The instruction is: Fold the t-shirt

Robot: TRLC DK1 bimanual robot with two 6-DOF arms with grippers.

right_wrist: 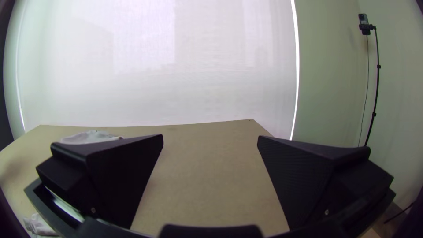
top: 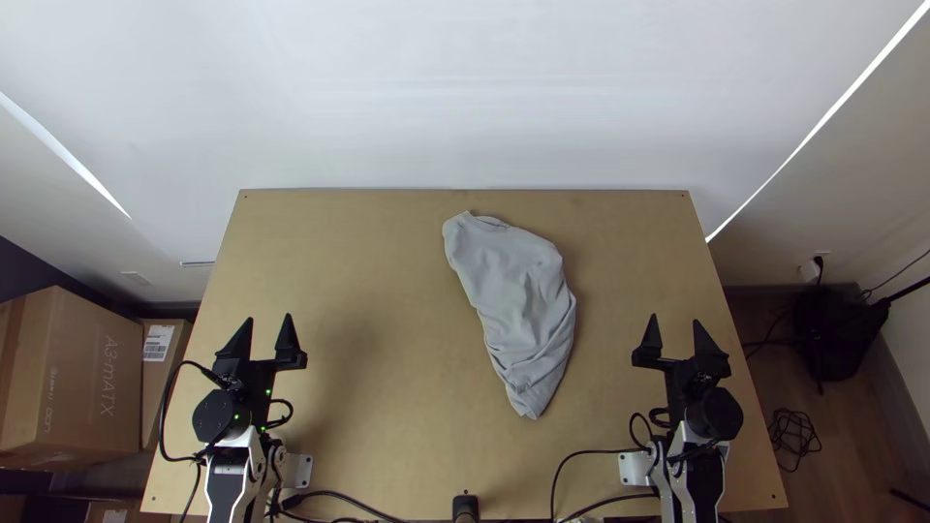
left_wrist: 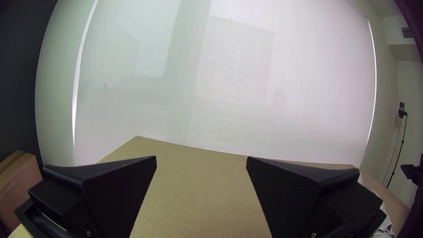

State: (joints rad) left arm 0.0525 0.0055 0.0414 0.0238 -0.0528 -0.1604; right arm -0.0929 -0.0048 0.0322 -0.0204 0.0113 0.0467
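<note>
the grey t-shirt (top: 523,310) lies bunched — on the table (top: 407,407).

Grey t-shirt (top: 523,300) bunched lengthwise, right of table's middle

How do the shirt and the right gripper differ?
The shirt is grey; the right gripper is black. The shirt lies bunched lengthwise, narrowing to one end near us; the gripper is open, its two pointed fingers facing the far side. The shirt is soft and wrinkled, the gripper straight-edged. Neither touches the other.
</note>
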